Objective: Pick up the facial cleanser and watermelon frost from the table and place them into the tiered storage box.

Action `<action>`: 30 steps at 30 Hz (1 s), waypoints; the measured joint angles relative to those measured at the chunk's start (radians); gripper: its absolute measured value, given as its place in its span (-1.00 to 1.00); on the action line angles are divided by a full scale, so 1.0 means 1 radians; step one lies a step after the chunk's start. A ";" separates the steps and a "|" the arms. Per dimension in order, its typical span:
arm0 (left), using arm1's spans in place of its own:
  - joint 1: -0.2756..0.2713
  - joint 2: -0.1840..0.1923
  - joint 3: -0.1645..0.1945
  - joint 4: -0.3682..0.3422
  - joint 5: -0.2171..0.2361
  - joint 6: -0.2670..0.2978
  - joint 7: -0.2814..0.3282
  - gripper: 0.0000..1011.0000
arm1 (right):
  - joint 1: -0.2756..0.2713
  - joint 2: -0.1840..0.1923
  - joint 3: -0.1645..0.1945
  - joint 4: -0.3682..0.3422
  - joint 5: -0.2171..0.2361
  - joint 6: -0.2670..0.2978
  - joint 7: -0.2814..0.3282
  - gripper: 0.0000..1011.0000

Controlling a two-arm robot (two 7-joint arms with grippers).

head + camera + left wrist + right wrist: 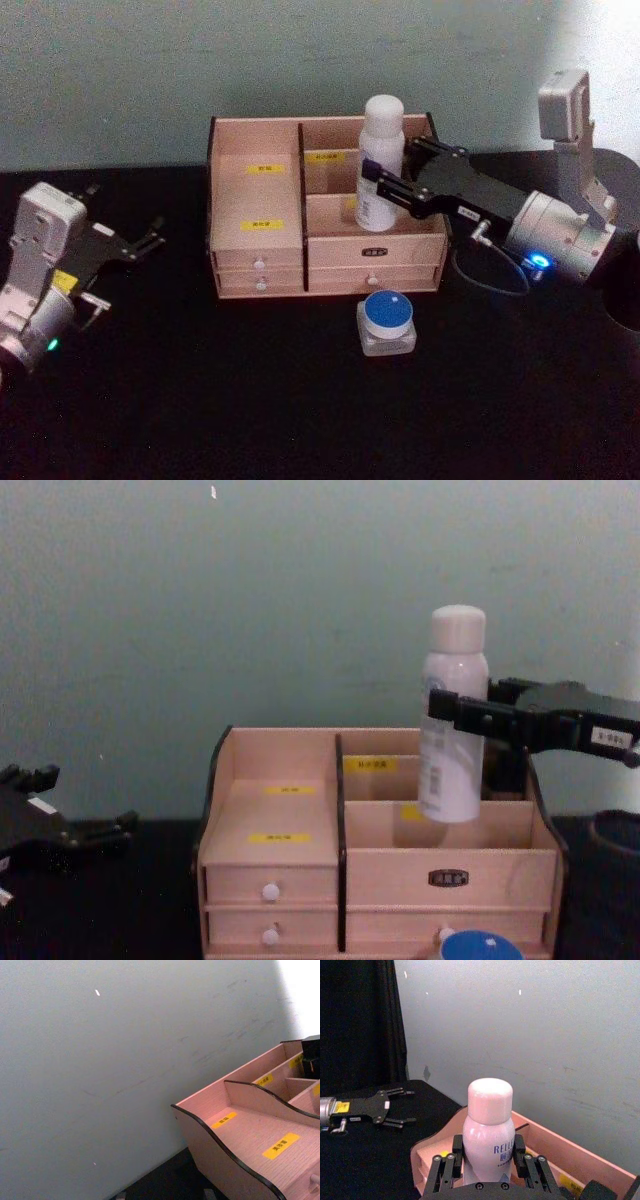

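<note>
Facial cleanser [383,130], a tall white bottle, upright over the right-hand compartments of the tiered storage box [255,150], clamped at mid-height by the right tool [372,195]; whether its base rests on a shelf cannot be told. Watermelon frost [388,320], a blue-lidded jar, stands on the black bench [300,420] just before the drawers. Left tool [130,265], fingers apart, hangs left of the box, well apart from it.
</note>
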 joint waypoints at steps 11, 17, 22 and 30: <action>0.000 0.000 0.000 0.000 0.000 0.000 0.000 0.98 | 0.058 -0.035 -0.020 0.072 -0.025 -0.022 0.003 0.17; 0.000 0.000 0.000 0.000 0.000 0.000 0.000 0.98 | 0.090 -0.058 -0.025 0.122 -0.034 -0.035 0.009 0.17; 0.000 0.000 0.000 0.000 0.000 0.000 0.000 0.98 | 0.111 -0.075 -0.027 0.158 -0.040 -0.045 0.013 0.17; 0.000 0.000 0.000 0.000 0.000 0.000 0.000 0.98 | 0.145 -0.100 -0.028 0.216 -0.051 -0.062 0.017 0.17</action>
